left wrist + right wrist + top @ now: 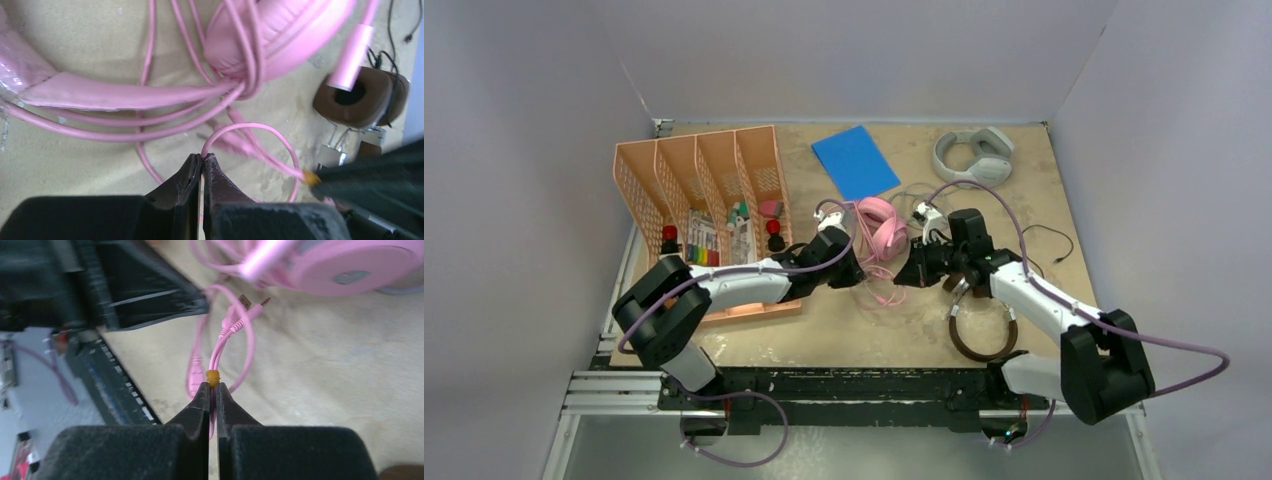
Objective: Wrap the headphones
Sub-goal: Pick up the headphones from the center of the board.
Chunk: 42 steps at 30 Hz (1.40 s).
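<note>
The pink headphones lie in the middle of the desk. Their pink cable runs in loose loops over the headband and ear cup and trails toward the arms. The brown headphones sit beside the right arm, and the grey headphones are at the far edge.

Both arms pinch one short stretch of cable, so pulling apart could strain the cord or drag the headset across the desk. The thin cord could also slide out of the narrow tips. A slack loop might catch on the plugs or spill off the cup.

The left fingers are closed tight on a bend of the cable. The right fingers are likewise clamped on it, just below a small orange bead.
</note>
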{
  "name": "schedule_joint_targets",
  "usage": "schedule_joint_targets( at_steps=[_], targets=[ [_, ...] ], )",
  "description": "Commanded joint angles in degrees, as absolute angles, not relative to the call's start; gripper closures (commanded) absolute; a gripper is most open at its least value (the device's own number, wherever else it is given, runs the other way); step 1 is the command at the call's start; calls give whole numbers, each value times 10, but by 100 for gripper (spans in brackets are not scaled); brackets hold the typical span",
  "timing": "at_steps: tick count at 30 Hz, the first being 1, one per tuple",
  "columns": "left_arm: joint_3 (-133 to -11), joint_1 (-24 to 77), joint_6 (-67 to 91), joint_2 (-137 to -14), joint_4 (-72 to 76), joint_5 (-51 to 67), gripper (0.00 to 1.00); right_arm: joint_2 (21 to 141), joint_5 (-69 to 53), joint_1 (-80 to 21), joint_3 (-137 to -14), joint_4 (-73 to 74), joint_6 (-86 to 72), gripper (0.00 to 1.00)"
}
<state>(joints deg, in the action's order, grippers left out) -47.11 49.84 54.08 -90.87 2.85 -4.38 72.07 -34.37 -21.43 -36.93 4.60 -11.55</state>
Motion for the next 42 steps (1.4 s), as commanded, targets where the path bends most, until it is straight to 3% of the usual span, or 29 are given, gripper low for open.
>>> schedule_joint_targets(
  at_steps=[1,5,7,10,16,17,22,24,31,42],
  targets=[
    [-485,492,557,-936,49,-70,100,673,-496,-216,-357,34,-147,100],
    [-482,492,557,-948,45,-77,100,607,-500,-216,-332,26,-186,100],
    [-479,492,555,-950,42,-77,100,565,-405,-216,-323,35,-227,100],
    [-472,493,549,-949,41,-67,100,505,-144,-216,-304,70,-352,100],
    [-470,497,522,-933,29,-43,100,499,-6,-216,-255,106,-498,100],
    [-478,499,511,-929,15,-43,100,508,-5,-216,-254,105,-498,100],
    [-513,505,453,-863,-81,-71,57,552,-21,-216,-254,96,-484,100],
    [-540,504,431,-830,-139,-101,48,556,-30,-216,-248,84,-472,100],
    [-653,492,388,-833,-295,-254,42,550,-35,-216,-248,65,-439,100],
    [-720,439,401,-997,-253,-347,37,532,-50,-216,-245,58,-416,100]
  ],
)
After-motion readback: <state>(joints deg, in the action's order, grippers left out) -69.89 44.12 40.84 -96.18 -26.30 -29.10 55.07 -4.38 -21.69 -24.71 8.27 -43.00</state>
